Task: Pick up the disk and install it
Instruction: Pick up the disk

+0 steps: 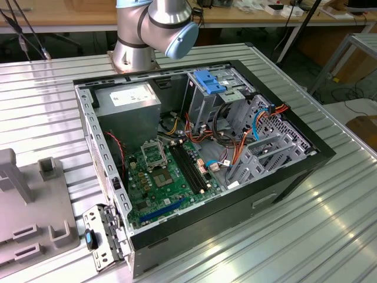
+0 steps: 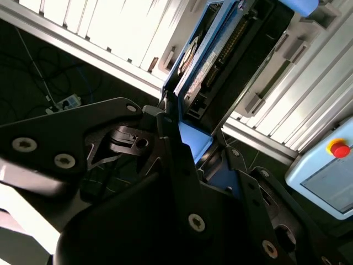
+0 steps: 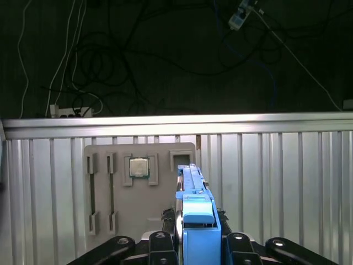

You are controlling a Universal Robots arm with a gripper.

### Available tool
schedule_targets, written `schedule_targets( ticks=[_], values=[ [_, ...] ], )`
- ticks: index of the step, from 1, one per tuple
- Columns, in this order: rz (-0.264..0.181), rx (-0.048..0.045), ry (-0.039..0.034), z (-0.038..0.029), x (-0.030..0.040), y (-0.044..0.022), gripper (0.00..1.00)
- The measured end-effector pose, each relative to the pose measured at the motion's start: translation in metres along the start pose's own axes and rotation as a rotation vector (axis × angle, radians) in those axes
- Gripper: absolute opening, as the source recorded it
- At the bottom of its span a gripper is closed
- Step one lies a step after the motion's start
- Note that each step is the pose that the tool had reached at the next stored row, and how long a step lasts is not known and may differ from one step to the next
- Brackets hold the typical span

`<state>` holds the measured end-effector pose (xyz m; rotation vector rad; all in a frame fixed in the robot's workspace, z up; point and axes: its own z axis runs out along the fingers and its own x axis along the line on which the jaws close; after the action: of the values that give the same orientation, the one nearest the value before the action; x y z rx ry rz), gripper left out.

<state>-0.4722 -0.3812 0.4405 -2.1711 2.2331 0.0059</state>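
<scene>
The black gripper point(image 3: 197, 238) sits closest, its jaws clamped on either side of the disk point(image 3: 197, 212). The disk is a flat drive in a bright blue frame, held on edge above a ribbed metal table point(image 3: 287, 182). On that table, in the first wrist view, lies a grey tray point(image 3: 140, 210) carrying a small square chip point(image 3: 139, 167). In the exterior view, an open computer case point(image 1: 194, 153) rests on the table beside the robot arm point(image 1: 156, 23).
</scene>
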Motion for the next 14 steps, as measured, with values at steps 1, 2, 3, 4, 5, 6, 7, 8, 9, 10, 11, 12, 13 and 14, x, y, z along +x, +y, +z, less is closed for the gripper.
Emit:
schedule_targets(
  ticks=[1,2,3,4,5,6,7,8,9,10,11,12,13,14],
  values=[
    [0.000,0.0001,0.0000,-0.0011,0.0000,0.0000,0.37],
    [0.000,0.0001,0.0000,-0.0020,0.0000,0.0000,0.37],
    [0.000,0.0000,0.0000,-0.0031,-0.0001,0.0000,0.37],
    [0.000,0.0000,0.0000,-0.0039,-0.0001,-0.0001,0.37],
    [0.000,0.0000,0.0000,-0.0048,-0.0001,-0.0001,0.37],
    [0.000,0.0001,-0.0001,-0.0055,-0.0001,-0.0001,0.37],
    [0.000,0.0001,0.0000,-0.0062,-0.0001,-0.0001,0.37],
    [0.000,0.0000,0.0000,-0.0075,-0.0001,-0.0001,0.37],
    [0.000,0.0000,0.0000,-0.0083,-0.0002,-0.0001,0.37],
    [0.000,0.0001,0.0000,-0.0093,-0.0002,-0.0001,0.37],
    [0.000,0.0001,0.0000,-0.0107,-0.0002,-0.0002,0.37],
    [0.000,0.0000,0.0000,-0.0116,-0.0002,-0.0002,0.37],
    [0.000,0.0000,0.0000,-0.0124,-0.0003,-0.0002,0.37],
    [0.000,0.0001,-0.0001,-0.0132,-0.0003,-0.0002,0.37]
  ],
)
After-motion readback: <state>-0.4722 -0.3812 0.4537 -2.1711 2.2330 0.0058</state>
